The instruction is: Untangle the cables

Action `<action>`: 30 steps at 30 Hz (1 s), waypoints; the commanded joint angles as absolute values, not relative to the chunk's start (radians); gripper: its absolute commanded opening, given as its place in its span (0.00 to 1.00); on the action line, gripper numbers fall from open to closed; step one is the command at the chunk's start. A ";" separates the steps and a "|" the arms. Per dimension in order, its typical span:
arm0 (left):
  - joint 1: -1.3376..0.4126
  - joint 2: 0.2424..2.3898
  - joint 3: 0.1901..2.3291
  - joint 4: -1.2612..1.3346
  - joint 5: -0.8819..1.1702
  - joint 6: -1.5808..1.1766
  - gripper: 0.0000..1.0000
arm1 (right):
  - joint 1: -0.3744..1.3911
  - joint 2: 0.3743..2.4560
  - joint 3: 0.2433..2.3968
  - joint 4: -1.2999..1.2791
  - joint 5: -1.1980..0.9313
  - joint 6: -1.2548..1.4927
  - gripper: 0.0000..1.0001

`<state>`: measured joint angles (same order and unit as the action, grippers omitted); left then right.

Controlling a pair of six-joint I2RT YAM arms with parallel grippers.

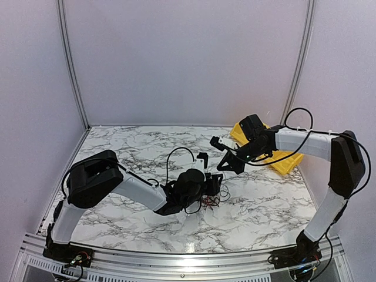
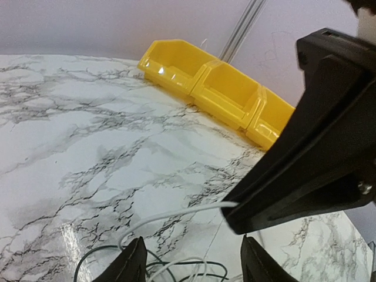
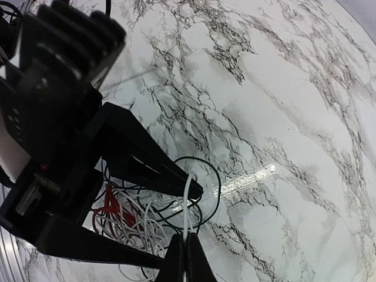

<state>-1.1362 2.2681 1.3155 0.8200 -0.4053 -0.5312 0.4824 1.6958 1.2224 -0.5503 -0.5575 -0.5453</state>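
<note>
Two robot arms work at a knot of wiring on a marble-topped table (image 1: pixel 264 205). Midway across it, nearer the front edge than the back, lies one tangle of cables (image 3: pixel 138 226). Its white, red and dark strands overlap in loose loops, too interwoven to count singly. The left gripper (image 2: pixel 191 267) hangs just over the heap, its fingers partly apart and apparently empty. Just beyond, the right gripper (image 3: pixel 185 251) is pinched fully closed on one white wire (image 3: pixel 187 202), which rises out of the pile. The step in hand appears to be teasing that single strand free. The next move likely calls for a slow, steady pull while the left gripper pins the rest. At the far right edge sit three joined yellow bins (image 2: pixel 226 88).
</note>
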 commanded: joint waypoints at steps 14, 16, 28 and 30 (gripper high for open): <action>-1.140 2.353 1.366 0.609 -0.466 -0.603 0.50 | 0.485 1.622 1.321 -0.578 -0.653 -0.515 0.00; -1.140 2.346 1.350 0.609 -0.470 -0.610 0.48 | 0.485 1.601 1.385 -0.612 -0.676 -0.514 0.00; -1.140 2.369 1.316 0.611 -0.476 -0.623 0.39 | 0.484 1.525 1.867 -0.792 -0.794 -0.470 0.00; -1.140 2.367 1.315 0.610 -0.473 -0.623 0.38 | 0.485 1.518 1.915 -0.804 -0.790 -0.463 0.00</action>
<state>-1.1362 2.3299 1.3396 0.6666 -0.4652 -0.6216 0.4831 1.5700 1.7988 -0.7807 -0.7372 -0.4995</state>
